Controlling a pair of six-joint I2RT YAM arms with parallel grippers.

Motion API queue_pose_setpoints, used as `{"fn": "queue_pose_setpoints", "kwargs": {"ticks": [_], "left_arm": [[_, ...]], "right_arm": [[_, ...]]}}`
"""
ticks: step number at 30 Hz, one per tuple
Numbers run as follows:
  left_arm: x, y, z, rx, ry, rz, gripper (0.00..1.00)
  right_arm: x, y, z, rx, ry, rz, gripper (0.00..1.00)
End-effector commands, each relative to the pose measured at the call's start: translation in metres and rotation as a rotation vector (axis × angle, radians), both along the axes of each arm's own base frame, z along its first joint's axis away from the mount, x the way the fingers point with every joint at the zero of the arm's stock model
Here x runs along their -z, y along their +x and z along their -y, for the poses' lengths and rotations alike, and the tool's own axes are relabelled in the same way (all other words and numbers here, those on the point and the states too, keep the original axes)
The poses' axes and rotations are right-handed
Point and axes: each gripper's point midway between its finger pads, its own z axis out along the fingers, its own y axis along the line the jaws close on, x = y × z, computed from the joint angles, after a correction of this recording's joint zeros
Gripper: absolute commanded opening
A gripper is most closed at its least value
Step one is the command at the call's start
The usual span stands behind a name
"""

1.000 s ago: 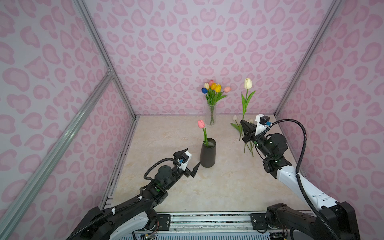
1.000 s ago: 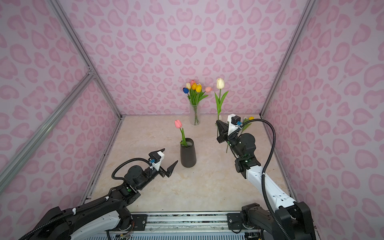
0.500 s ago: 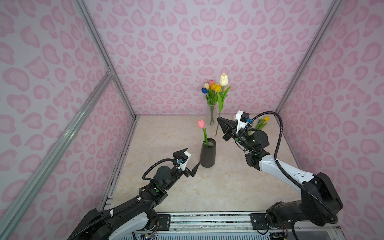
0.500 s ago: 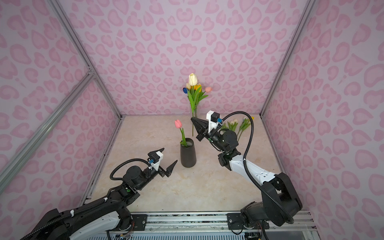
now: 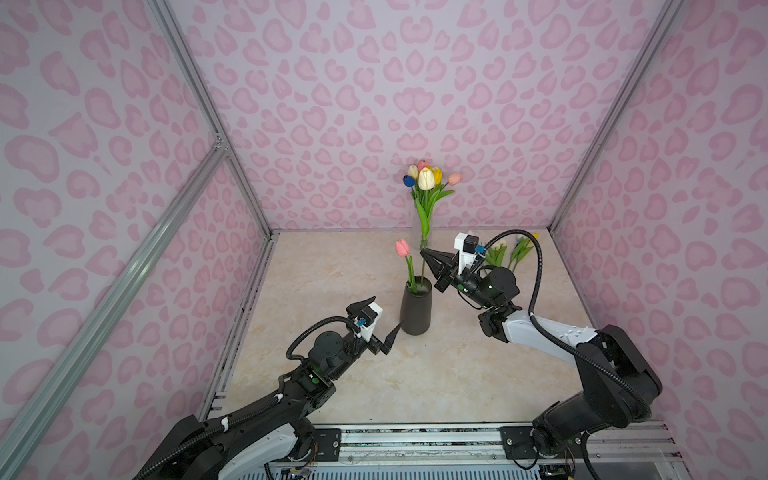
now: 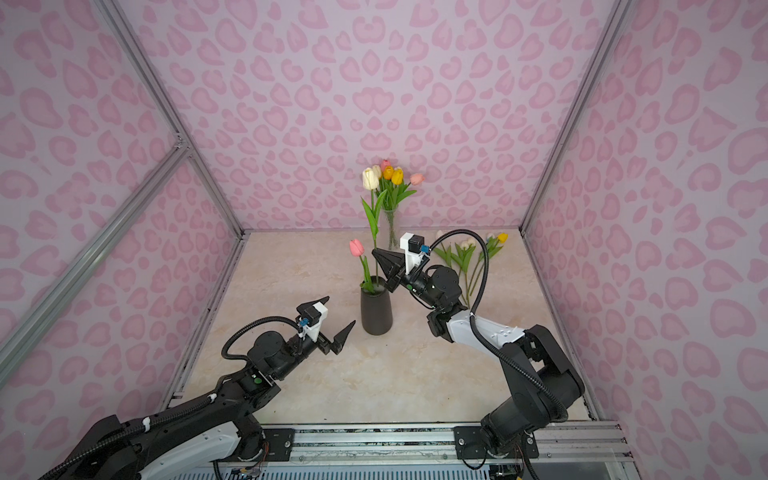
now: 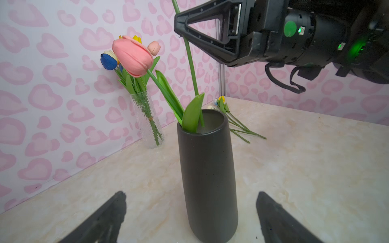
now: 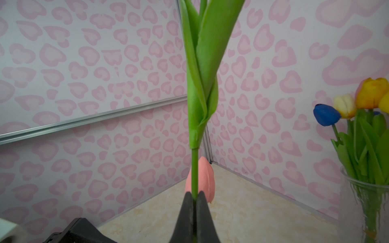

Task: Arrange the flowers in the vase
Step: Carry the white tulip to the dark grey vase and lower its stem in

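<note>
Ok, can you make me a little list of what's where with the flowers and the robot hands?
black vase: upright mid-table, pink tulip in it
right gripper: shut on white tulip stem, stem end inside the black vase
left gripper: open, empty, beside the black vase
glass vase: by the back wall, bunch of tulips in it
loose tulips: lying on the table, back right

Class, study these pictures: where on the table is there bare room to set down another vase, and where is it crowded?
Bare: the back-left of the table, between left wall and black vase; and the front strip between that vase and the base rail. Crowded: back right, where loose tulips lie between the glass vase and the right wall.
</note>
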Motion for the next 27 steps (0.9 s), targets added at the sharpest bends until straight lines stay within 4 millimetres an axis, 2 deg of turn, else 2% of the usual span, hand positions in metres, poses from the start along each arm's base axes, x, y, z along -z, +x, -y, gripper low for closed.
{"fn": "queue_pose_setpoints", "kwargs": {"ticks": [1, 7, 15, 19, 27], "left_arm": [[-0.008, 0.000, 0.001, 0.003, -0.019, 0.020, 0.97], [-0.006, 0.001, 0.003, 0.007, -0.016, 0.012, 0.97], [-0.006, 0.001, 0.002, 0.005, -0.016, 0.011, 0.97], [-0.008, 0.000, 0.003, 0.013, -0.022, 0.013, 0.97], [-0.006, 0.001, 0.004, 0.016, -0.018, 0.007, 0.97]], "right_arm": [[0.010, -0.001, -0.001, 0.019, -0.048, 0.019, 0.00], [0.026, -0.004, -0.007, 0.039, -0.127, 0.023, 0.00], [0.042, -0.003, -0.007, 0.062, -0.168, 0.007, 0.00], [0.043, -0.008, -0.005, 0.075, -0.173, 0.018, 0.00], [0.058, -0.014, 0.000, 0.094, -0.244, 0.005, 0.01]]}}
